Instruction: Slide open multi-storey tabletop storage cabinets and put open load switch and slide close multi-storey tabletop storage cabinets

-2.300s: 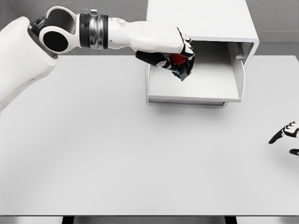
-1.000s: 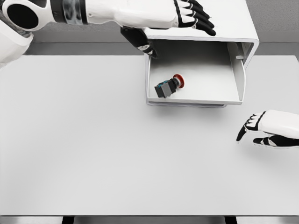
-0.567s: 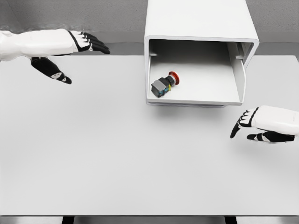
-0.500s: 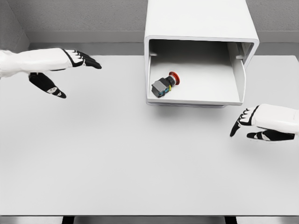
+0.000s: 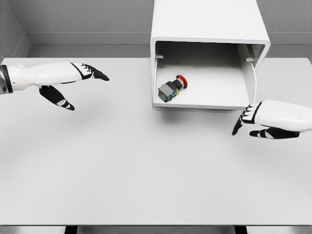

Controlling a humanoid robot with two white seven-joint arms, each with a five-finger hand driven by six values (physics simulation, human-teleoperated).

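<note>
The white storage cabinet [image 5: 209, 19] stands at the back of the table, its upper drawer [image 5: 204, 101] pulled out toward me. Inside the drawer, near its left wall, lies the load switch [image 5: 171, 88], a dark block with a red button, tipped on its side. My left hand [image 5: 80, 83] hovers open over the table far to the left of the cabinet, fingers pointing right. My right hand [image 5: 246, 123] is open too, just below and right of the drawer's front right corner, fingers pointing left and down, not touching it.
The white table [image 5: 146, 170] stretches toward me with a front edge near the bottom of the view. A grey wall runs behind the cabinet.
The left hand let go of the switch in the drawer, then withdrew left and lowered. The right hand came in from the right edge and rose toward the drawer's front corner.
</note>
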